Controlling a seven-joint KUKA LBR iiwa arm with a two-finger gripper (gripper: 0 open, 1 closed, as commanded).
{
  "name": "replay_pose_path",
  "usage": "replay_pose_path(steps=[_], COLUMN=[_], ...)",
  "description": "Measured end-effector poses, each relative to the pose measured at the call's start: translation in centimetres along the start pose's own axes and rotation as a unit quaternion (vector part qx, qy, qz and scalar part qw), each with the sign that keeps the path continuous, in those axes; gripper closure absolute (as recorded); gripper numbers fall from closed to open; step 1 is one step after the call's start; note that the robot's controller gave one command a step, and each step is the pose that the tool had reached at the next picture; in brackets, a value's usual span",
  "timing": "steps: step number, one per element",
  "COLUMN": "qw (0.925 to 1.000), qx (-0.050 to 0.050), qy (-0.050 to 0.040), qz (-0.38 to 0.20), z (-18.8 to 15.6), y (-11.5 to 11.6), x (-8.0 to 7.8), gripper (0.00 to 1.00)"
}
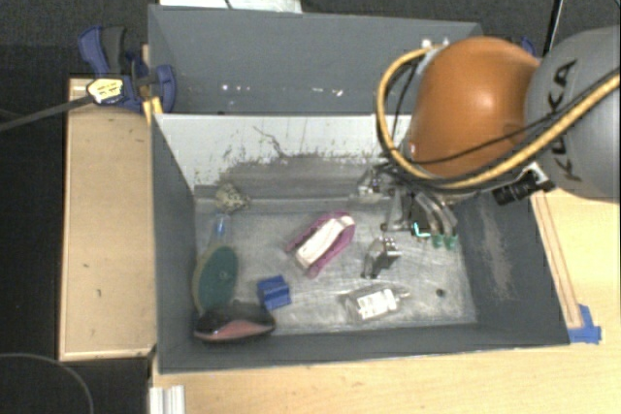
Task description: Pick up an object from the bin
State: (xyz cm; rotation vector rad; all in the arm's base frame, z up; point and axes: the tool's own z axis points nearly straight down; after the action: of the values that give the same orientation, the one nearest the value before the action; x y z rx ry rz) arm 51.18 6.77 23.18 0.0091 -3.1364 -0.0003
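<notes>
Because everything in the grey metal bin point(291, 73) lies loose and flat on its floor, each thing has settled wherever it came to rest, and most of it has gathered toward the near-left corner: a dark green oval pad point(215, 274) leans by the left wall, a pink-and-black piece point(233, 325) lies against the near edge just below it, and a small blue block point(275, 292) sits just beside both. Toward the middle of the floor lies a purple-and-white box point(323, 242), flat, with its long axis on a diagonal from the near left up toward the far right. Right of it, closer to the near edge, a clear packet with a white label point(374, 303) lies flat, its long axis nearly parallel to that edge and tipped slightly up at the right. The gripper point(381, 259) hangs between these two, just above the packet and just beside the box's right end, under the arm's orange cover point(471, 107); whether it is spread or pressed together I cannot tell. By closeness the packet looks the likelier pick, and both things stand apart from the walls.
</notes>
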Motion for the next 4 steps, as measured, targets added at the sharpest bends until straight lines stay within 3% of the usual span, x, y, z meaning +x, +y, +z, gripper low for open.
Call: replay_pose_path(steps=[1,2,3,4], qw=[0.9888,0.9797,0.9703,0.9459], qx=[0.001,0.001,0.0,0.001], qy=[-0.0012,-0.0063,-0.0066,-0.0055], qz=[-0.149,-0.2,-0.242,-0.324], z=[15.9,13.0,13.1,15.8], y=[4.7,3.2,3.7,3.2], x=[-6.1,-6.3,-7.9,-8.1], gripper=[0.0,0.0,0.0,0.0])
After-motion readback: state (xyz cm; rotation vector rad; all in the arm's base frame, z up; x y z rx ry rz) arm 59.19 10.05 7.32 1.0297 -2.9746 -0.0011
